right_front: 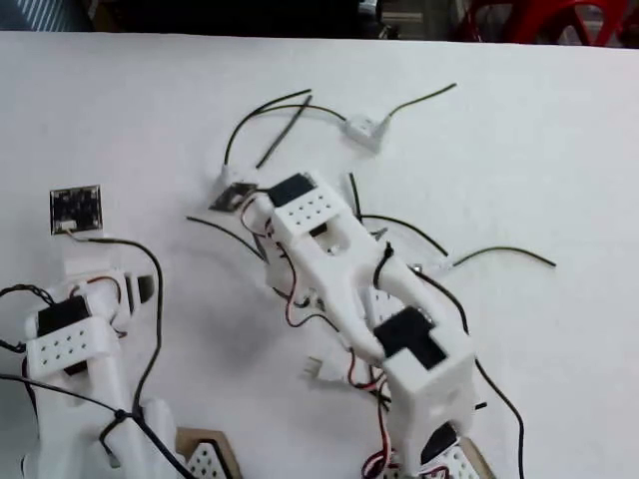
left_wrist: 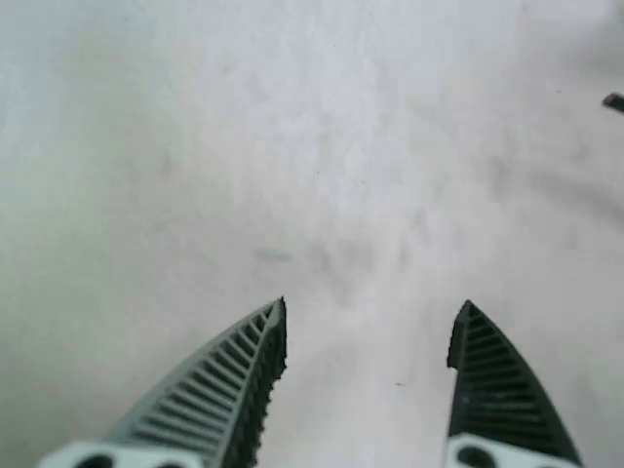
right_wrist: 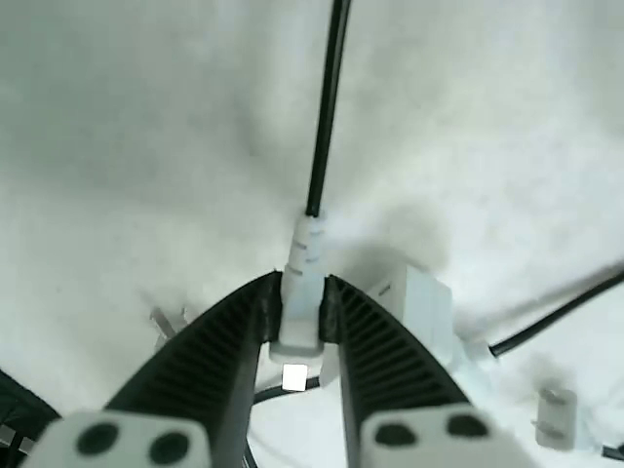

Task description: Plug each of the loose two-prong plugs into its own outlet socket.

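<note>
My right gripper (right_wrist: 302,283) is shut on a white two-prong plug (right_wrist: 306,246) at its strain relief, and the plug's black cord (right_wrist: 327,107) runs away over the white table. A white socket block (right_wrist: 421,304) lies right beside the held plug. From above, the right gripper (right_front: 240,196) is at mid-table. Another white plug (right_front: 364,130) with black cords lies farther back. A third white plug (right_front: 321,369) rests beside the right arm's base. My left gripper (left_wrist: 375,312) hangs open over bare table, with nothing between its fingers.
Loose black cords (right_front: 499,252) spread around the right arm across the table's middle. The left arm (right_front: 70,339) sits at the front left, its small dark board (right_front: 76,209) ahead of it. The table's far edge (right_front: 319,38) runs along the back.
</note>
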{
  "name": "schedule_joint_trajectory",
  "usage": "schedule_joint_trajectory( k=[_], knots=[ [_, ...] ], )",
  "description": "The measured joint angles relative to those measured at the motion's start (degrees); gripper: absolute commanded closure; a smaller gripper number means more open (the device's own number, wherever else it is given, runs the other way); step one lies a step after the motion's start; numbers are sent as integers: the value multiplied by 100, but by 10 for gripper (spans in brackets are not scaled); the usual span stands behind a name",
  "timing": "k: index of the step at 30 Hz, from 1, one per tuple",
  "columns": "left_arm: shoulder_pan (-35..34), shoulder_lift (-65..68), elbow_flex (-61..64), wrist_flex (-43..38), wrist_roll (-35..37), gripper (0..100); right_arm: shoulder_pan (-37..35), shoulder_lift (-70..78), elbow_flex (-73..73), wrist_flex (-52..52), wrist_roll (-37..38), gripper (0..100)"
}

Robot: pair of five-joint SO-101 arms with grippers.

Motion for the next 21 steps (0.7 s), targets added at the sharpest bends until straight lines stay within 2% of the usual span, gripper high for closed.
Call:
schedule_joint_trajectory(
  k=[6,12,21],
  knots=[
    [0,0,0,0,0,729,-97,-1380,0,519,9,981],
    [26,0,0,0,0,729,-158,-2743,290,598,0,981],
    [668,-352,-44,114,0,729,-141,-5011,1714,-360,-387,981]
  ],
)
